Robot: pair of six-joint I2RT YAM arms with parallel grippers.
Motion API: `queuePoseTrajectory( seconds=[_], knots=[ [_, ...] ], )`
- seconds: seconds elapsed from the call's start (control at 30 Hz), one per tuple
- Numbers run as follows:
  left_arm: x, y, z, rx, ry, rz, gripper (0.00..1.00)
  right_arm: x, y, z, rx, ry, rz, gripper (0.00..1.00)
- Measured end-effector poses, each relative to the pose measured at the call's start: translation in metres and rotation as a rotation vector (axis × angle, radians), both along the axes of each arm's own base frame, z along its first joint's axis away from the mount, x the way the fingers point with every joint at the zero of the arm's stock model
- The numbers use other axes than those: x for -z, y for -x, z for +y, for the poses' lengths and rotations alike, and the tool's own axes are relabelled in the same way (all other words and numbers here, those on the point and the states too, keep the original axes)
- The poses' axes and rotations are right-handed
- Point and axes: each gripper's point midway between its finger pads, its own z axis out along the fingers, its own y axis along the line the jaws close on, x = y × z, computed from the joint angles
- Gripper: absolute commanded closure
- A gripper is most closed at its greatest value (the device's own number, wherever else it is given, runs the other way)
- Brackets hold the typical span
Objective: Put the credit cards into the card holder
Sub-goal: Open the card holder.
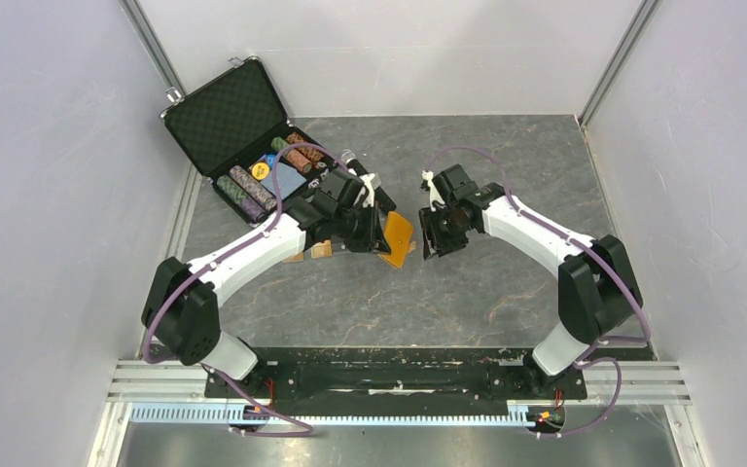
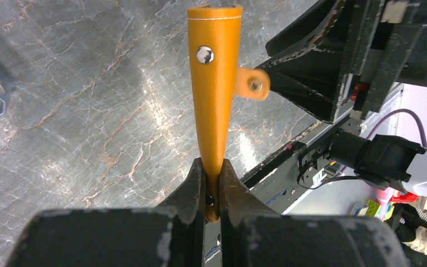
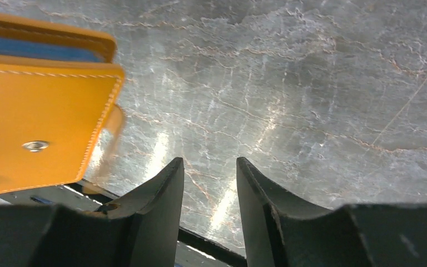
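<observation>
My left gripper (image 1: 381,232) is shut on the orange card holder (image 1: 399,239) and holds it on edge above the table. In the left wrist view the holder (image 2: 215,94) stands up from the shut gripper (image 2: 213,167), with its round snap and strap tab showing. My right gripper (image 1: 429,232) is open and empty, just right of the holder. The right wrist view shows the open gripper (image 3: 209,164) over bare table, with the holder (image 3: 39,122) and its blue lining at the left. Two gold-tan credit cards (image 1: 322,250) lie partly hidden under my left arm. No black cards are in view.
An open black foam-lined case (image 1: 243,146) with stacks of chips stands at the back left. White walls close in the grey marble table (image 1: 506,292) on three sides. The arms' base rail (image 1: 399,375) runs along the near edge.
</observation>
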Motion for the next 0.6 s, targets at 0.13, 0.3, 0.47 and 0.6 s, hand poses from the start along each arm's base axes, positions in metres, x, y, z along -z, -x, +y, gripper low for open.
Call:
queuePoseTrajectory(
  seconds=[0.13,0.3,0.47,0.6],
  knots=[
    [-0.005,-0.004,-0.003,-0.006,0.02,-0.018,0.98,0.004,0.002,-0.013,0.026,-0.018,0.017,0.38],
    [0.0,-0.004,-0.002,-0.013,0.028,-0.02,0.98,-0.009,0.001,-0.028,0.116,-0.181,0.011,0.22],
    [0.003,0.0,-0.002,-0.03,0.043,-0.002,0.98,-0.036,-0.004,-0.009,0.095,-0.371,-0.029,0.2],
    [0.002,0.001,-0.003,-0.038,0.061,-0.001,0.98,-0.046,0.001,0.014,0.06,-0.486,-0.01,0.18]
  ],
)
